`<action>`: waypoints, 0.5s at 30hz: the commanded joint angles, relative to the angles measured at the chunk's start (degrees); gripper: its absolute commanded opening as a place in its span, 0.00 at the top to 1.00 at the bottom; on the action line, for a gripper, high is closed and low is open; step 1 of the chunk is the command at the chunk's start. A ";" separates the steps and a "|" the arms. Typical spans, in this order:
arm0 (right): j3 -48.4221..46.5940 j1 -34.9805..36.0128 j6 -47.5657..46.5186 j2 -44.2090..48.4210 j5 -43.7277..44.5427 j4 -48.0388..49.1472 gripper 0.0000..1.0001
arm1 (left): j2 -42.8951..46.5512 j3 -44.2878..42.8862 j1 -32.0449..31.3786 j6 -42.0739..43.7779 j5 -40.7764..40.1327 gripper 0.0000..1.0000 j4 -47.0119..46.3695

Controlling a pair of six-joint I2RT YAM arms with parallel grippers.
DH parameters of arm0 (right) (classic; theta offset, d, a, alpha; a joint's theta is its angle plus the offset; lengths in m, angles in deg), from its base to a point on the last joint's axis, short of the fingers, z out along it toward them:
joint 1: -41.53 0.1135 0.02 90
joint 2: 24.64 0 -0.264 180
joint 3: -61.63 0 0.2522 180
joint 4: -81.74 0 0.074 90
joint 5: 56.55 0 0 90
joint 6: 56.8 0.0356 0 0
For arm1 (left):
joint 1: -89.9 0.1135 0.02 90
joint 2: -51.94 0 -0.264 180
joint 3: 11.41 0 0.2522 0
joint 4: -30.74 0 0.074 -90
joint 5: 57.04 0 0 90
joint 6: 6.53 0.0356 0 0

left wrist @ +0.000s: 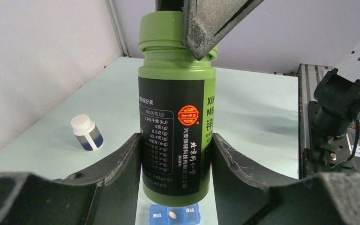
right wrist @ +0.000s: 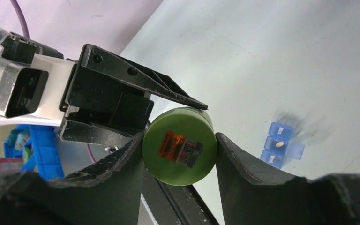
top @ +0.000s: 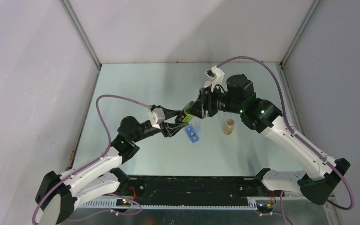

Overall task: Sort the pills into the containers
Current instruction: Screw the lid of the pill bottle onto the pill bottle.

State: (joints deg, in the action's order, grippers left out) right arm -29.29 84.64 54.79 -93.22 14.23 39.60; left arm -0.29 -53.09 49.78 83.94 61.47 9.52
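1. Pale, glossy surface [top: 145, 84] inside a white-walled enclosure, with two robot arms reaching in from the near edge to meet over its middle.
2. A green bottle [left wrist: 176, 117] with a black label is held in the air between the two arms, off the surface and high above a blue pill organiser [top: 193, 133].
3. The left fingers [left wrist: 122, 168] pinch the bottle's body, one on each side of the label, low on the bottle.
4. The right fingers [right wrist: 243, 164] pinch the bottle's round cap [right wrist: 179, 145], which carries an orange seal sticker on top.
5. The bottle's long axis runs from the left fingers toward the right arm, cap end first, so the right wrist looks end-on at the cap. How steeply the bottle tilts is hard to judge from above.
6. The likely step is unscrewing: the left arm steadies the body while the right arm turns the cap about that axis. Whether the cap is loose yet cannot be seen.
7. The organiser has one open compartment between shut lids marked with weekdays, and it holds a small pale pill.
8. An amber bottle [top: 228, 126] stands to the right of the organiser, under the right arm.
9. A small white bottle [left wrist: 86, 132] stands well apart from the others, seen clearly only from the left wrist.
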 commanded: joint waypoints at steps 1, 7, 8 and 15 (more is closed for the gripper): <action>-2.64 1.09 -6.67 -0.63 -0.58 -2.40 0.44 | 1.14 -4.51 -0.46 2.17 -0.66 1.00 -0.73; -6.59 1.13 -14.17 -3.62 -4.95 -10.35 0.44 | 1.14 -6.06 -0.44 4.63 0.66 1.00 4.22; -7.54 1.16 -15.12 -3.95 -4.86 -11.11 0.44 | 1.11 -6.17 -0.46 4.87 0.82 1.00 4.84; -7.91 1.18 -15.43 -5.08 -4.50 -12.33 0.42 | 0.61 -6.66 -0.48 5.08 1.41 1.00 5.35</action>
State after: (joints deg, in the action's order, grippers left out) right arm -35.48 84.97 41.13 -97.57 11.93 30.11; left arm -0.24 -56.09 49.52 87.66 62.36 18.46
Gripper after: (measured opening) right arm 0.577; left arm 0.531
